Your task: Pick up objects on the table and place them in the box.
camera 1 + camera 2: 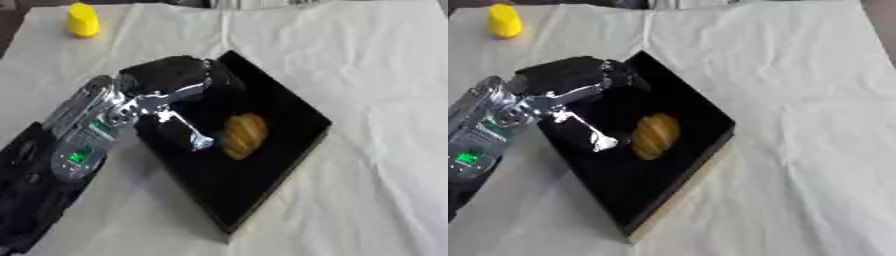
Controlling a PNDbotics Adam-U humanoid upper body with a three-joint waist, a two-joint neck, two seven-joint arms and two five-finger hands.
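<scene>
The left hand [179, 85] is over the far-left part of the black box [289, 145]. Its back faces the camera, so I cannot tell how far the fingers are open, and I cannot tell if it holds anything. One silver thumb-like part points down into the box, and just beside its tip, on the side away from the arm, lies a brown ribbed object [242, 135] that looks like a bread roll, on the box floor. If they touch or not, I cannot say. Far from the hand, beyond it toward the far-left corner of the table [376, 65], a yellow object [83, 20] stands on the white cloth, outside the box. I judge that this one is not yet placed. The right hand shows in no view. The risk I see: when the hand rises out, the wrist or the low silver part may catch the box wall and drag the box, or it may knock the roll.
</scene>
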